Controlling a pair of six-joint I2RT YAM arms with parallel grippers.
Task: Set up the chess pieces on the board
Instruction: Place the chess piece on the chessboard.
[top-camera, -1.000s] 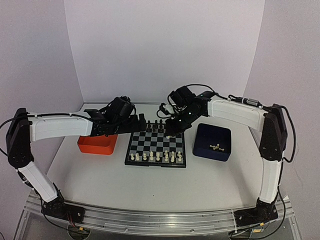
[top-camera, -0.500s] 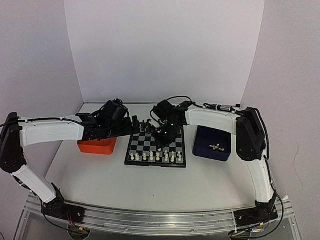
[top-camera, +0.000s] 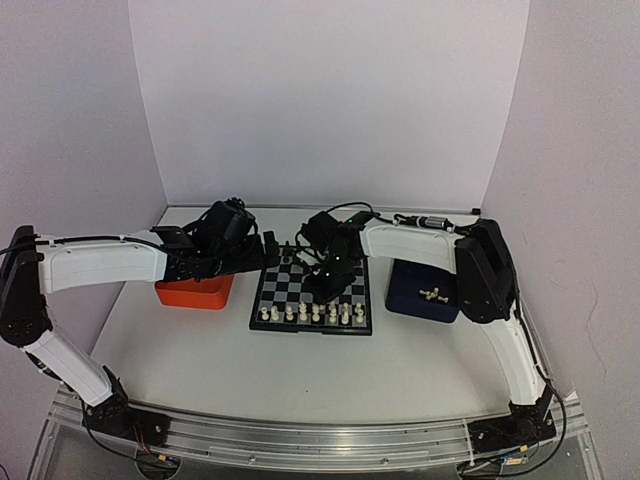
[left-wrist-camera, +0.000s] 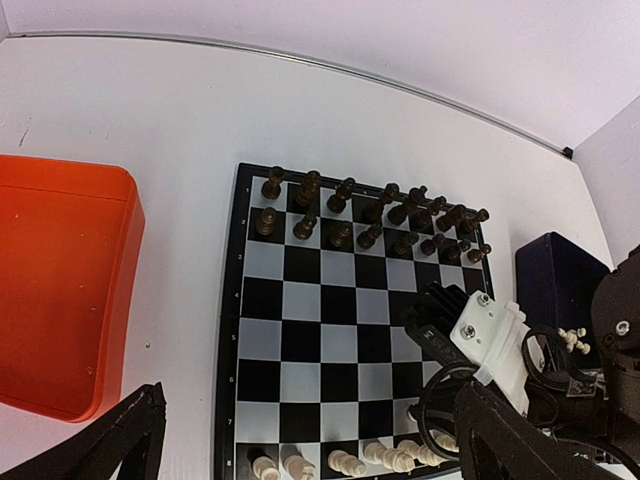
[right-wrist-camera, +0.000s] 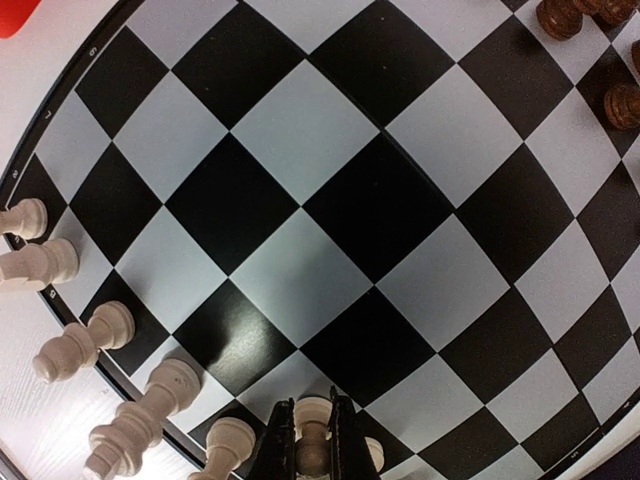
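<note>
Your right gripper (right-wrist-camera: 313, 445) has its jaws pinched tight on one cream-white chess piece (right-wrist-camera: 313, 420), low over the board (right-wrist-camera: 300, 210), just inside the edge row where the other cream chess pieces (top-camera: 310, 313) stand. Your left gripper (top-camera: 271, 250) hangs with its jaws spread fully wide and empty, by the board's far left corner, near the orange tray (top-camera: 195, 291) on the desk (top-camera: 200, 350).

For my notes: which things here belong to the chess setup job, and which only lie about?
Job: small cream-white chess pieces; black-and-pale checked square chessboard; right gripper, shut on one piece.
Lying about: orange tray; dark blue tray; dark brown chess pieces.
</note>
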